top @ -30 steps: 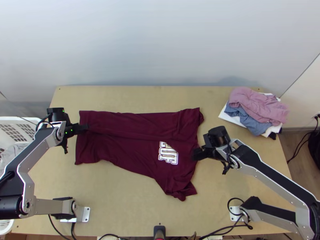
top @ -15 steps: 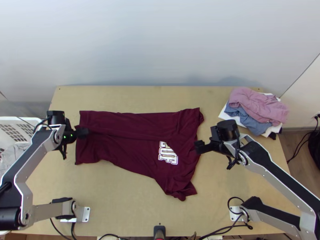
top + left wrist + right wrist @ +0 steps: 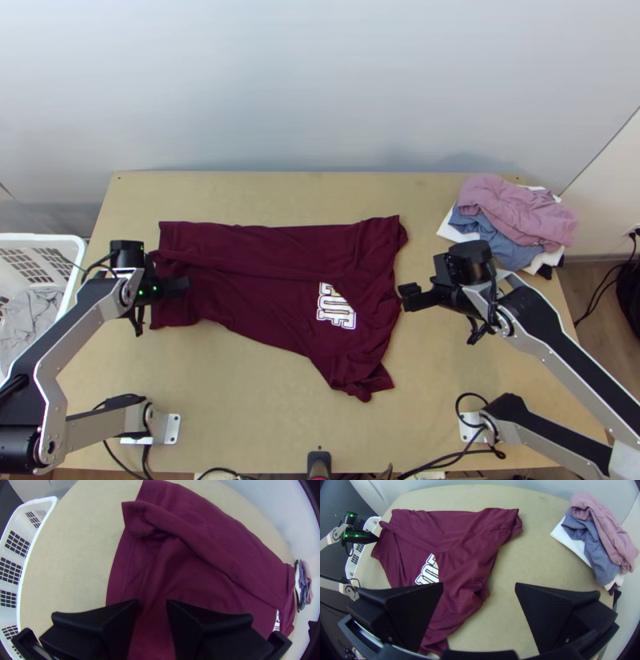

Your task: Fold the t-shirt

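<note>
Closest in the wrist views, the fingers of the left gripper [image 3: 152, 604] are parted over the hem end of the shirt [image 3: 264, 296], with a modest gap and no cloth clamped; those of the right gripper [image 3: 479, 586] are spread wider, just beside the collar end. The shirt is laid between the two pairs, flat on the table [image 3: 240, 400]. Soft, light, limp knit is to be expected, easily bunched if pinched deep or dragged. The next fold is probably best begun at the near hem corner [image 3: 162, 320] and near sleeve [image 3: 362, 378], lifted together and kept taut. Farther from the fingers, the print [image 3: 336, 308] is partly covered by the far-side flap [image 3: 264, 244], which could be pulled loose by a tug. Well beyond the right fingers, a clothes pile [image 3: 606, 540] is set down.
</note>
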You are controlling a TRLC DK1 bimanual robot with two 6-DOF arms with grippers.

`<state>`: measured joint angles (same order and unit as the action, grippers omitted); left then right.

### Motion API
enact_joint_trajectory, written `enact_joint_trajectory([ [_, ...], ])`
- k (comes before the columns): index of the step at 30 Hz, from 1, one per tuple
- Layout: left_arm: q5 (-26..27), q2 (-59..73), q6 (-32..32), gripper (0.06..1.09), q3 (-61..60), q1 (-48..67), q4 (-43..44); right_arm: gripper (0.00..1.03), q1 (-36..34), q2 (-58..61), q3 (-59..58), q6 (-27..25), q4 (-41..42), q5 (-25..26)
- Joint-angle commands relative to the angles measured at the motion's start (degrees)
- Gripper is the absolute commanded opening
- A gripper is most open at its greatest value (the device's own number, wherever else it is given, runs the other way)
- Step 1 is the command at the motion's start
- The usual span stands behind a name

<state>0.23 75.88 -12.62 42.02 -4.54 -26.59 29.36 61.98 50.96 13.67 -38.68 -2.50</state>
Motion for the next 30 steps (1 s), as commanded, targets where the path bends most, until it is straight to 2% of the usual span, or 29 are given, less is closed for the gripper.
enact_joint_trajectory([
  [1, -1.02, -0.03, 0.85, 0.41, -3.17, -0.74, 3.30, 1.00, -0.19, -1.68, -0.51, 0.39, -1.49, -0.13],
  [3, -1.02, -0.11, 1.81, 0.37, -3.26, -1.70, 3.30, 0.99, -0.27, -1.77, -0.42, 0.39, -1.49, -0.05],
  [7, -1.02, -1.08, 3.66, 0.10, -3.35, -2.67, 3.39, 0.99, -0.27, -1.68, -0.42, 0.39, -1.58, -0.05],
  [11, -1.02, -4.95, 4.62, 0.10, -3.44, -2.76, 0.84, 0.99, -0.27, -1.68, -0.07, 0.39, -2.11, -0.05],
  [18, -0.41, -17.34, 7.96, 0.10, -2.21, -2.94, -10.06, 0.99, 0.25, -1.95, 0.19, 0.22, -3.34, -0.13],
  [21, -0.41, -19.01, 9.19, 0.10, -4.31, -5.48, -9.53, 0.99, 0.87, -1.86, -0.07, 0.39, -3.34, -0.31],
  [24, -0.32, -18.84, 8.49, 0.18, -5.11, -7.33, -8.39, 0.99, 1.40, -1.86, 0.02, 0.39, -3.34, -0.31],
  [25, -0.32, -18.84, 8.23, 0.17, -5.37, -7.15, -8.39, 0.99, 1.48, -1.86, 0.10, 0.39, -3.42, -0.31],
  [27, -0.32, -18.92, 8.58, 0.10, -6.42, -6.28, -8.83, 0.99, 1.57, -1.77, 0.46, 0.39, -3.78, -0.40],
  [30, -0.32, -19.01, 9.37, 0.10, -7.83, -6.63, -9.01, 0.99, 1.57, -2.03, 0.46, 0.39, -4.30, -0.31],
])
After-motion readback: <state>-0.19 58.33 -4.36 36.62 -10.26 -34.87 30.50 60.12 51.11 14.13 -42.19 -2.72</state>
